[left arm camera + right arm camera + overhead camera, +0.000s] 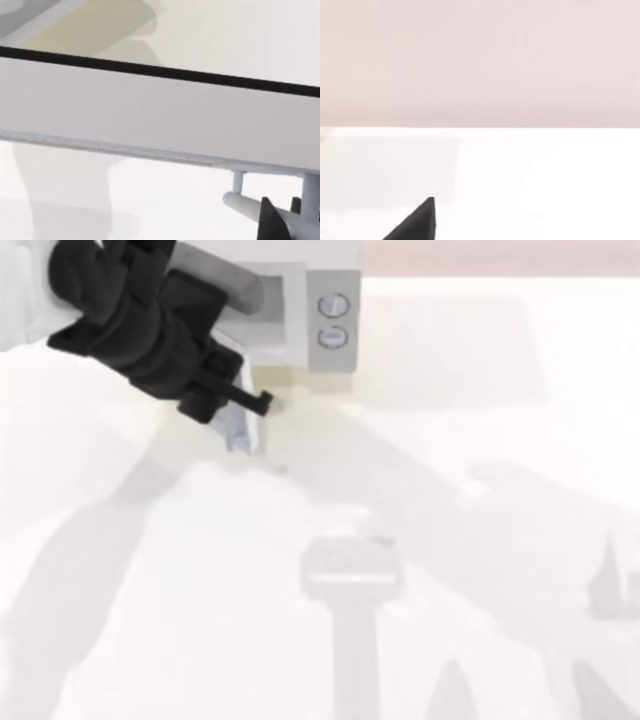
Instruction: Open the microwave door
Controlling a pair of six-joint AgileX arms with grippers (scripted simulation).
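One microwave (300,300) stood at the far left of the tabletop (480,490), with two round knobs (333,321) stacked on its right-hand panel. Its single microwave door (240,425) hung swung open, its long axis running from the oven's left front edge out toward the near side. The left arm reached in from the far left, angled down and rightward, its left gripper (262,403) at the door's handle (250,206); its fingers (272,220) were closed narrowly on the handle. The right gripper (420,222) showed only a dark tip; I cannot tell its fingers' state.
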